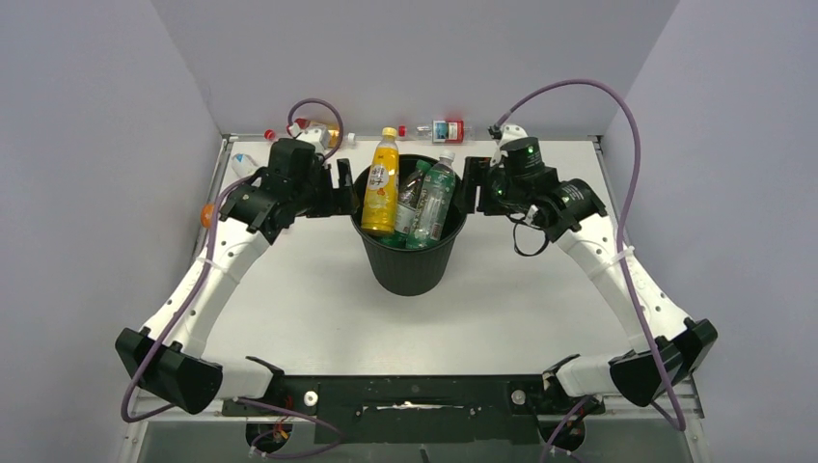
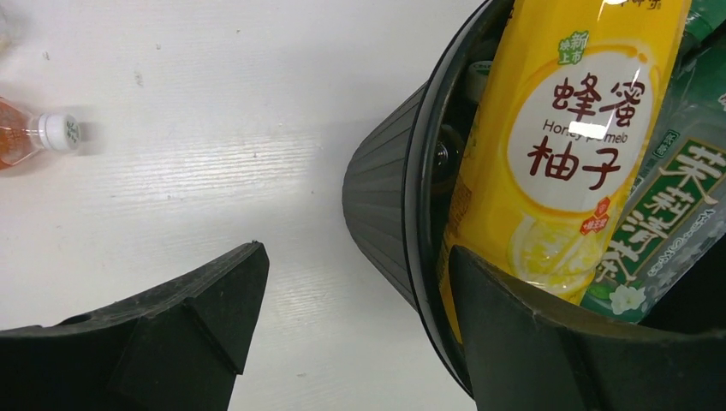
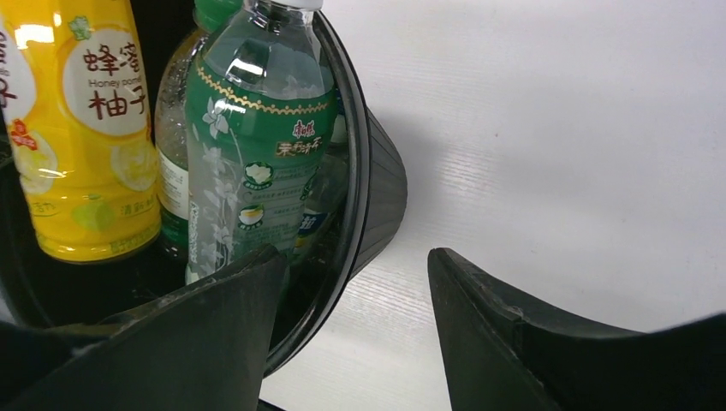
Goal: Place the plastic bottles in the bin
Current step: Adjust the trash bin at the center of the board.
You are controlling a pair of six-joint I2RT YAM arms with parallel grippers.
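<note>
Left hand [image 2: 351, 265] released, jaws spread with the bin [image 1: 410, 265] left rim between them; right hand [image 3: 347, 261] likewise spread astride the right rim. Bin stands mid-bench [image 1: 318, 299], holding the yellow bottle [image 1: 382, 188] and green-labelled bottles [image 1: 436, 198] upright, necks above the rim. Red-labelled bottle [image 1: 444, 130] lies at the bench's far edge, outside the bin.

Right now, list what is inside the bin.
The bin holds a yellow bottle and at least two green-labelled clear bottles, leaning, necks above the rim. The bin's bottom beneath them is hidden.
</note>
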